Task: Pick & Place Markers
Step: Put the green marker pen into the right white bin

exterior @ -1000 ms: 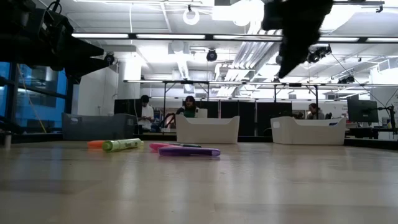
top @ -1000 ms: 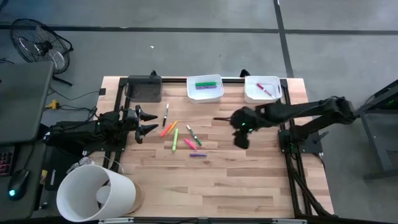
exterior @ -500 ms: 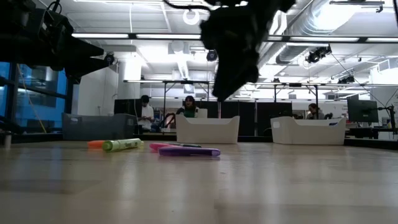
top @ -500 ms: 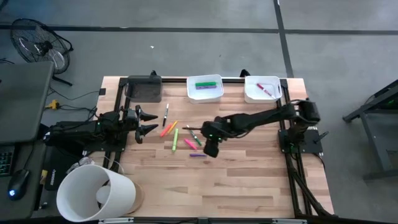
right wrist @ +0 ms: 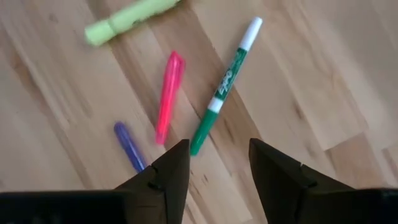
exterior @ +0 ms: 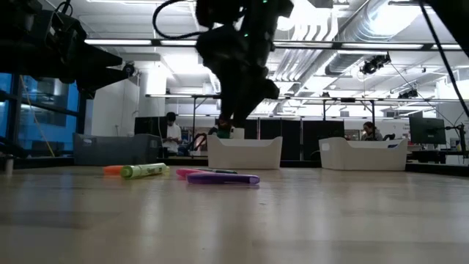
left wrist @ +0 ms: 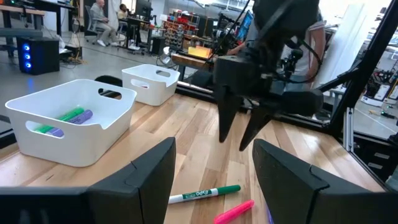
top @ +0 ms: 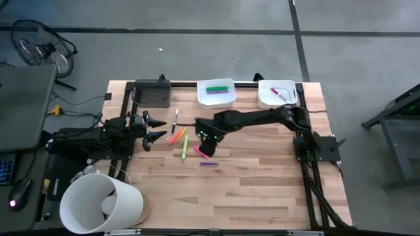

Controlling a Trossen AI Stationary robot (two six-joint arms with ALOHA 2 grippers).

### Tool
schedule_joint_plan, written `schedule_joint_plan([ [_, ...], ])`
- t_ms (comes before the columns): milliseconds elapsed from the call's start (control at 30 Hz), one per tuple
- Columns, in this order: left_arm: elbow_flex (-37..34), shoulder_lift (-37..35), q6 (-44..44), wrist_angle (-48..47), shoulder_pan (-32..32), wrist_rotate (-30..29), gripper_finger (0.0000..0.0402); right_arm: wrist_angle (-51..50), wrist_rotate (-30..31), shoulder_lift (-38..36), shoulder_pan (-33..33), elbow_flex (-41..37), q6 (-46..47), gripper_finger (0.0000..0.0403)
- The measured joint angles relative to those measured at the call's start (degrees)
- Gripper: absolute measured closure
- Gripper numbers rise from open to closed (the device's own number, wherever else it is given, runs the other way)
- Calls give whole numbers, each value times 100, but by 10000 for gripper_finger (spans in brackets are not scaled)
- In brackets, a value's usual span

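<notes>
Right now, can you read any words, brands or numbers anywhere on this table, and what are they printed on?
Nothing here reads for certain.
Green marker: dark print on its white barrel, too blurred to read.
The same marker in the right wrist view: white lettering on its green barrel, too small to read.
White bins: no label shows.
Yellow-green marker: dark print on its barrel, too small to read.
Other markers: no print shows.
</notes>
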Motion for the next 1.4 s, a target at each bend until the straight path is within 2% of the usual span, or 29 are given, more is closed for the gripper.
schedule_joint_plan([
  [300, 0, 2, -2, -1, -1, 0, 190, -136, -188, 746, -130, 632, 326, 194],
  [467, 0, 2, 0, -2, 0, 0, 190, -235, 46, 1118, -130, 935, 211, 174],
  [633, 0, 1, -1, -1, -1, 0, 190, -460, 342, 1370, -140, 1152, 256, 165],
  [833, 0, 1, 0, -2, 0, 0, 190, -417, 365, 1479, -167, 1180, 469, 152],
  [1167, 0, 0, 0, -1, 0, 0, 190, -402, 768, 1522, -152, 1178, 349, 150],
  [1400, 0, 2, -2, 0, 0, 0, 190, -328, 784, 1714, -42, 1174, 614, 150],
])
